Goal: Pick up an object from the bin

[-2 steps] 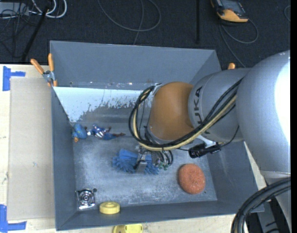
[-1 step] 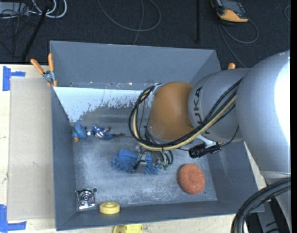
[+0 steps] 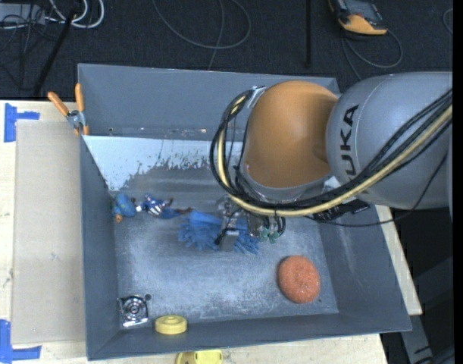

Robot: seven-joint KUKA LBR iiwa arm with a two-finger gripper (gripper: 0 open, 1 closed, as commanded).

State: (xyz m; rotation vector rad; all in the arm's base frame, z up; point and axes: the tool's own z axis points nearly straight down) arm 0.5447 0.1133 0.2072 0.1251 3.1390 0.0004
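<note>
You can read "KUKA" on the grey arm [image 3: 390,142], beside its orange cover [image 3: 288,131]. The bin [image 3: 216,89] holds a spiky blue toy [image 3: 199,230] at its middle, a blue figure [image 3: 151,205] to the left, a red ball [image 3: 298,279], a yellow disc [image 3: 170,324] and a metal piece [image 3: 132,310]. The jaws are low at the toy's right edge. The cover hides them, so you cannot tell whether they are released or clenched.
</note>
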